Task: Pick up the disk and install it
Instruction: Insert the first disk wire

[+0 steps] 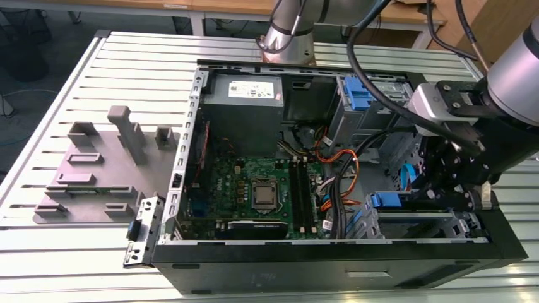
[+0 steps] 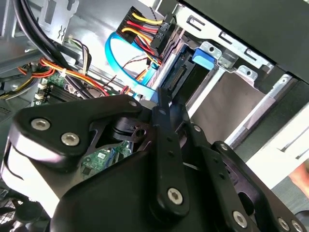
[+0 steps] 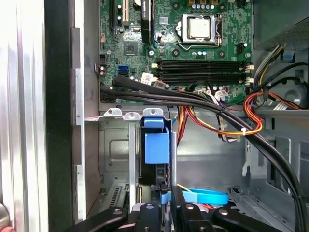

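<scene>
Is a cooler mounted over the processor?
No: in the first wrist view the processor sits bare on the motherboard, its metal lid uncovered.

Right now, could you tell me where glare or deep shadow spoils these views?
In the first wrist view, the slatted table is washed white and the processor lid glints. In the second wrist view, the gripper is a dark mass. In the exterior view, the drive cage lies in shadow.

One open computer case (image 1: 337,268), one motherboard (image 1: 229,183), one power supply (image 1: 244,104), one disk (image 3: 157,147), one end effector (image 3: 165,193).
</scene>
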Available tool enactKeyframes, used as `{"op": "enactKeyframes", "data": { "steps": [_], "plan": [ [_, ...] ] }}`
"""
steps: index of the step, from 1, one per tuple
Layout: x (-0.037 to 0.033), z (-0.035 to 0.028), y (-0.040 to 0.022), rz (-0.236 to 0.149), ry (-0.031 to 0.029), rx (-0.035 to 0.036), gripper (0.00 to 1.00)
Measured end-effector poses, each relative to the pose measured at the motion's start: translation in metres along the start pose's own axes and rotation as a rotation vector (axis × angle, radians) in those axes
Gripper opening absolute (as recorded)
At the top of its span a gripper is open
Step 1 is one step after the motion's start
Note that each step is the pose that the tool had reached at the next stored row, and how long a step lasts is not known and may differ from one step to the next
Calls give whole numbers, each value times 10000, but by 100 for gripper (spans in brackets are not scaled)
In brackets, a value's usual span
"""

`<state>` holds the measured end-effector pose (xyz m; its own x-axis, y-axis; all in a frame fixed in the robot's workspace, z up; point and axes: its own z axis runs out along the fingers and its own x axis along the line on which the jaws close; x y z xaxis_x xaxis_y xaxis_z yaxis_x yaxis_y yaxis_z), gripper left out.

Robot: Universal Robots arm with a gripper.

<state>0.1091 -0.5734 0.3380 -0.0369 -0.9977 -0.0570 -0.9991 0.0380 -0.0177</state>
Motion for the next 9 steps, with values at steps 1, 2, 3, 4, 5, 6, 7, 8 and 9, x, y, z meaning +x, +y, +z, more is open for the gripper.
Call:
{"op": "enactKeyframes", "data": {
  "steps": [1,2,3,4,5,6,7,8,9],
  "plan": [
    [-2,-18,0,-1,0,0,24],
    [-3,-37,-1,0,1,0,24],
    [-5,-59,-1,0,0,0,24],
    [-7,-82,-1,0,0,0,24],
    [-8,-102,-2,0,1,0,24],
    [-9,-118,-2,0,1,0,24],
    [-10,-129,-2,-1,0,-1,24],
    [-10,-133,-2,-1,-1,0,24],
    [-10,-133,-2,-1,-3,0,24]
  ]
}}
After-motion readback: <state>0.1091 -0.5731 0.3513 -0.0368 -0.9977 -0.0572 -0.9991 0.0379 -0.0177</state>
